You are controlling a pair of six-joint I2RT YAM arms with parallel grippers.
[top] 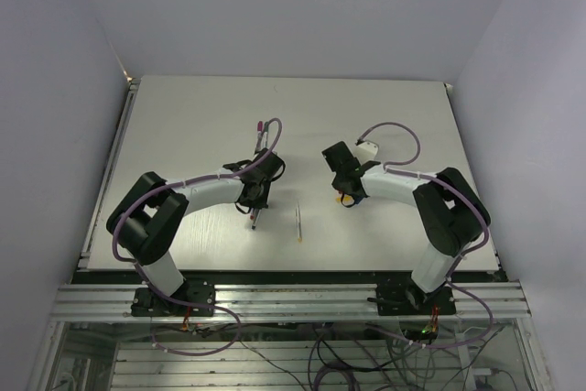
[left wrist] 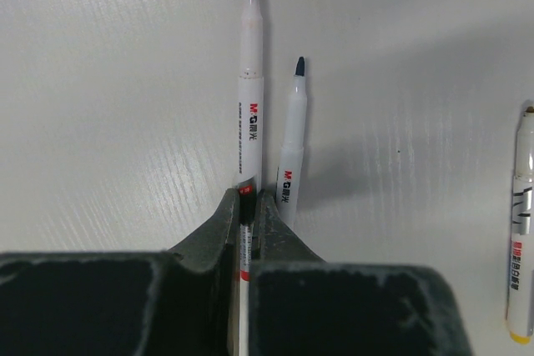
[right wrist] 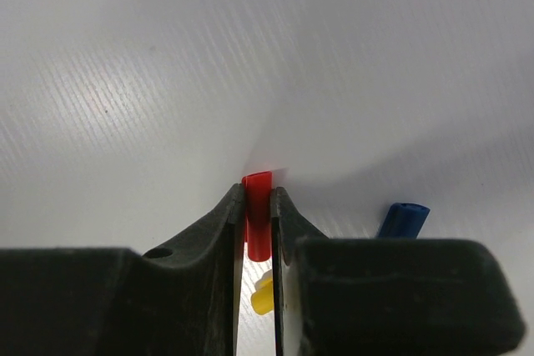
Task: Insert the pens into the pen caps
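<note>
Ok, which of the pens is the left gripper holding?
The red-tipped pen, pinched in the left gripper; the blue-tipped pen beside it and the yellow-ended pen lie free.

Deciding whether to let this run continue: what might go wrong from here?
The left tool grips the red-tipped white marker pen well back from its tip, so the free end may wobble and miss. The blue-tipped white pen close beside it could get nudged. The short red plastic cap pinched in the right tool may twist when pushed.
</note>
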